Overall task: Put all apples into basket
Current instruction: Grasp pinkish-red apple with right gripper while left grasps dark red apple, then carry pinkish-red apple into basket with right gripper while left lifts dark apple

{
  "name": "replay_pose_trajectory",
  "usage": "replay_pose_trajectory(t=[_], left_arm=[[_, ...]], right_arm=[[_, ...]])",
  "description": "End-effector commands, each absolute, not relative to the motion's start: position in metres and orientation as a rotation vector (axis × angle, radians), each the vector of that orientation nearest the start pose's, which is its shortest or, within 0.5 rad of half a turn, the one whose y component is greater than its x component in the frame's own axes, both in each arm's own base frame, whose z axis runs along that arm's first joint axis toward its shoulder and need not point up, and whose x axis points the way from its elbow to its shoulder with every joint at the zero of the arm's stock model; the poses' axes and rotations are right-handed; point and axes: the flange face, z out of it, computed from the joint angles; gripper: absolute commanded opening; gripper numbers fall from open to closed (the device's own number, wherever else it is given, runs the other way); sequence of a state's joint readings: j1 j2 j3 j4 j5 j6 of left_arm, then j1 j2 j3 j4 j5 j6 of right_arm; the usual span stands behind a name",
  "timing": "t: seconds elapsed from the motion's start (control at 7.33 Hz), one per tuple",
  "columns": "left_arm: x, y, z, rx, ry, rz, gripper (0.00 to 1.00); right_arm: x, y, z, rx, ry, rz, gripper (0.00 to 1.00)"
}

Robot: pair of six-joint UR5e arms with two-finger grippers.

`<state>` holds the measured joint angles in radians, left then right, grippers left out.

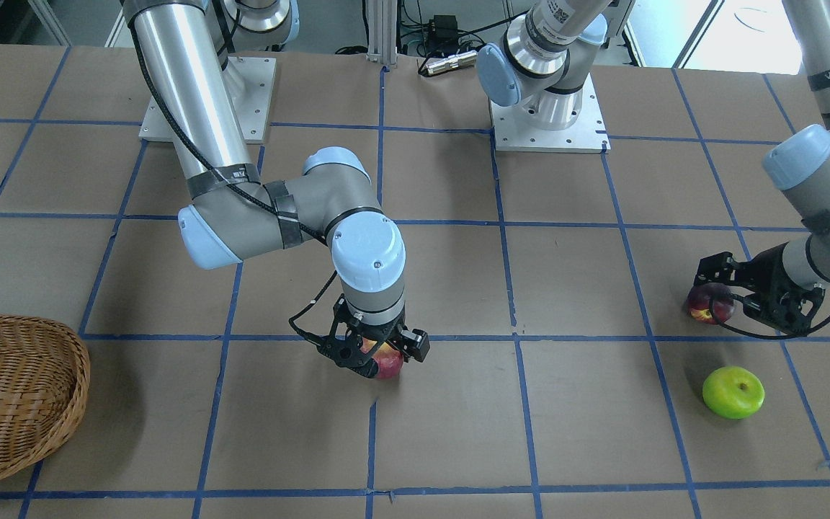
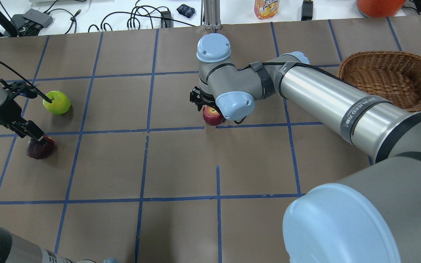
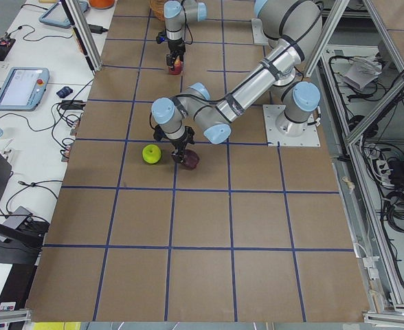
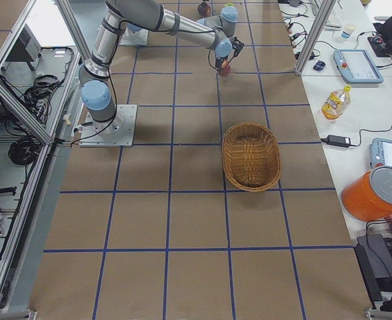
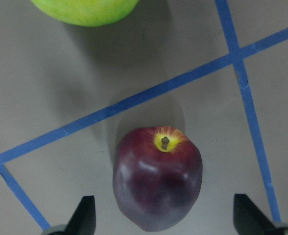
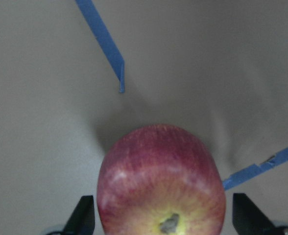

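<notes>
Brown bench (image 2: pixel 181 164) carried all three apples, so the wicker basket (image 2: pixel 378 54), upper right in the overhead view, was empty. Right hand (image 1: pixel 380 355) stood wide astride the red apple (image 2: pixel 212 116) at centre. Left hand (image 5: pixel 164 218) hung wide over the maroon apple (image 5: pixel 157 183), far left. Green apple (image 2: pixel 56 102) lay near, untouched.

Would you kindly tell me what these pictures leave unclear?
Red apple: right wrist view's bottom edge crops it; overhead, the right arm partly covers it.
Basket: front-facing view's left edge cuts it off.
Green apple: left wrist view's top edge leaves only a sliver.
</notes>
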<state>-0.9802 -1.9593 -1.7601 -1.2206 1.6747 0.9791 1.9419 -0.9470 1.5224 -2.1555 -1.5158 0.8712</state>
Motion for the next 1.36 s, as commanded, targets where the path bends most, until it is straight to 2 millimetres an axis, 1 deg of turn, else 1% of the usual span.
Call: replay_pose_trajectory(t=[0.0, 0.14, 0.27, 0.41, 0.55, 0.68, 0.82, 0.95, 1.09, 1.23], left_arm=[[0.209, -0.533, 0.210, 0.643, 3.151, 0.397, 1.00], [0.209, -0.533, 0.204, 0.642, 3.149, 0.394, 1.00], [0.211, -0.536, 0.199, 0.637, 3.133, 0.362, 1.00], [0.212, -0.536, 0.195, 0.638, 3.129, 0.354, 1.00], [0.211, -0.536, 0.194, 0.638, 3.130, 0.351, 0.79], [0.214, -0.538, 0.199, 0.653, 3.119, 0.327, 0.37], [0.209, -0.536, 0.215, 0.617, 3.119, 0.308, 0.01], [0.207, -0.537, 0.235, 0.560, 3.123, 0.299, 0.00], [0.191, -0.536, 0.263, 0.427, 3.183, 0.262, 0.00], [0.166, -0.541, 0.294, 0.363, 3.219, 0.235, 0.00]], right_arm=[[0.376, -0.587, 0.188, 0.767, 3.004, 0.046, 0.08], [0.375, -0.591, 0.196, 0.772, 2.997, 0.034, 0.00], [0.374, -0.592, 0.210, 0.774, 2.994, 0.016, 0.00], [0.361, -0.596, 0.239, 0.798, 2.985, 0.009, 0.00], [0.337, -0.603, 0.284, 0.811, 2.994, 0.033, 0.00], [0.292, -0.620, 0.322, 0.794, 3.014, 0.089, 0.00], [0.242, -0.630, 0.352, 0.759, 3.029, 0.123, 0.00], [0.184, -0.637, 0.365, 0.693, 3.047, 0.158, 0.00], [0.117, -0.644, 0.372, 0.597, 3.092, 0.161, 0.00], [0.051, -0.650, 0.370, 0.468, 3.122, 0.193, 0.00]])
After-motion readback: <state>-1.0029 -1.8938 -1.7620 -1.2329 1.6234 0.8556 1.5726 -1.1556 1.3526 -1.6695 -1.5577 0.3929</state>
